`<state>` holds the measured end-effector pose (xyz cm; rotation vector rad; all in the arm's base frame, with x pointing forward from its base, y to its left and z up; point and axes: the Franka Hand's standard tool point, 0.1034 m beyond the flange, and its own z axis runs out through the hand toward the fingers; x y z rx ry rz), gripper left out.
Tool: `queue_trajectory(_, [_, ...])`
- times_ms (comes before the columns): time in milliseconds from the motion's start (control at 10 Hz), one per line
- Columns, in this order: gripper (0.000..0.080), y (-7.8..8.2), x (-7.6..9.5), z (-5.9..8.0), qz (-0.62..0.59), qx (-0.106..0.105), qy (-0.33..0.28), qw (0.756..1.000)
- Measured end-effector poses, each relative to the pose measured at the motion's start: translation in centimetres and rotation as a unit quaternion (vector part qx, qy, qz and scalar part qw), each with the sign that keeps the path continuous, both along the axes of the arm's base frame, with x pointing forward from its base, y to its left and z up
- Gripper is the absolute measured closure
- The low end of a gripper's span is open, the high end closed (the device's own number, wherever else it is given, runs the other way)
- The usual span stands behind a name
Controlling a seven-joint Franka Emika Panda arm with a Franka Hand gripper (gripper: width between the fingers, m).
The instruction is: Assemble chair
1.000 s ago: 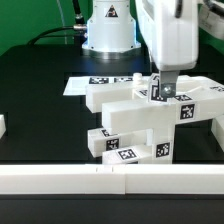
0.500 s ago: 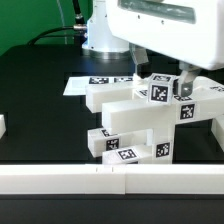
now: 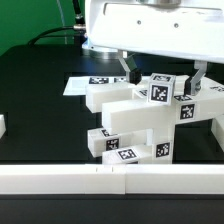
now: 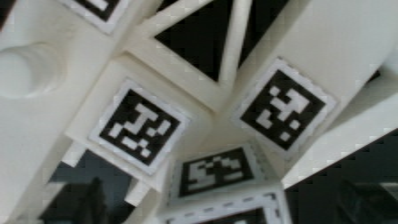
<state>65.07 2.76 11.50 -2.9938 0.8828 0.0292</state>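
Item one: the gripper (image 3: 165, 72), hanging from the large glossy white hand that fills the top of the exterior view. We record its jaws as spread wide and clamped on nothing. Its two dark fingers (image 3: 131, 70) point down on either side of the top block (image 3: 160, 90) of the assembly. The finger on the exterior view's left stands clear of that block; for the other finger we cannot tell whether it touches. Item two: the chair (image 3: 128, 118), a partly joined stack of matte white blocky parts standing on the black table (image 3: 40, 100), near the middle and toward the exterior view's right. We count a long bar across the upper level, a stepped block below it and a lower block at the front, each bearing black-and-white square tags (image 3: 124, 153). Item three: the marker board (image 3: 80, 86), a thin flat white sheet lying just behind the chair, partly hidden by it. Item four: a low white rail (image 3: 60, 180) along the near edge of the table. Item five: a small white piece (image 3: 2, 126) cut off at the exterior view's left border, well apart from the chair. Item six: the robot base (image 3: 105, 35) at the back. In the wrist view we see white chair surfaces at close range, three tagged faces (image 4: 139, 125) meeting at angles, with dark table in the gaps.
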Motion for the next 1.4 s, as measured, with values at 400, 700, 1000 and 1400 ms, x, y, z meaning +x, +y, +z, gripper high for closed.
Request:
queue_trajectory(400, [0.0150,-0.06,0.00,-0.01,0.088,-0.001,-0.002,0.996])
queue_trajectory(700, [0.0411,-0.07,0.01,0.00,0.082,0.000,-0.002,0.997])
queue_trajectory(1000, [0.0514,-0.02,0.02,0.00,0.044,0.001,-0.002,0.999])
queue_trajectory(1400, [0.0512,0.03,0.04,0.00,-0.114,0.000,0.002,0.994])
